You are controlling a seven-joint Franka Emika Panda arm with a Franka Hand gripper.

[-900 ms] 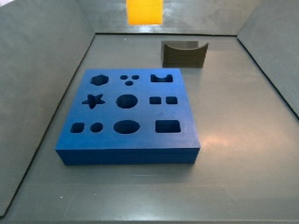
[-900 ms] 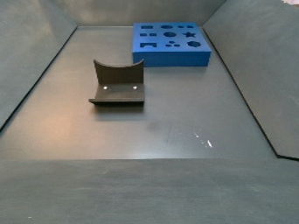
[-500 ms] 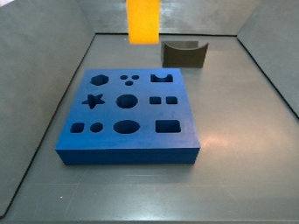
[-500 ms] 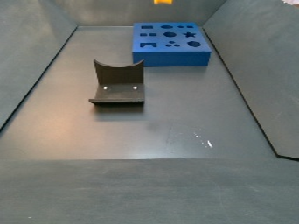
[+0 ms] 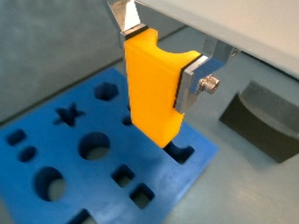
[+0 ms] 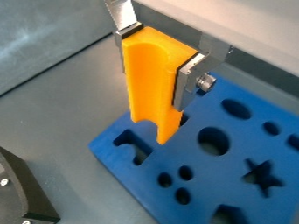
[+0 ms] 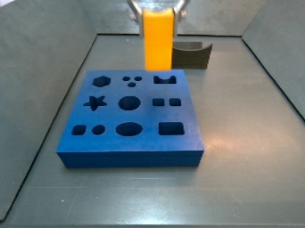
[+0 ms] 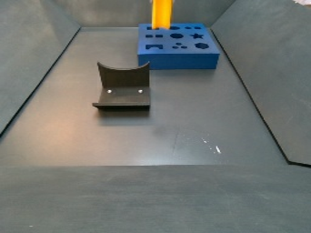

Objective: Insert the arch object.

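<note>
End effector (image 5: 162,63) is at the far end of the worktop (image 8: 183,118), over the far edge of the blue slab (image 7: 131,134). The silver fingers (image 5: 194,77) are clamped on the upper part of the orange piece (image 5: 152,96), which hangs vertical with its long axis down.

I'm reading that orange piece as the arch object. In both wrist views it has a cutout near the clamped end, and its lower tip hangs right above the arch-shaped hole (image 6: 138,149) in the slab's far row. In a side view that hole (image 7: 165,80) lies just near of the piece (image 7: 158,40).

The high grip makes sense to me: it leaves the lower end free to enter the hole without the fingers fouling the slab. I can't tell if the tip has entered the hole yet; it looks just above or at the mouth.

The dark fixture (image 8: 122,86) stands apart from the slab, clear of the insertion path. In a side view it shows behind and right of the piece (image 7: 191,55).

My call is to check yaw against the hole outline before pushing down, since a mismatch would jam on the rim.
</note>
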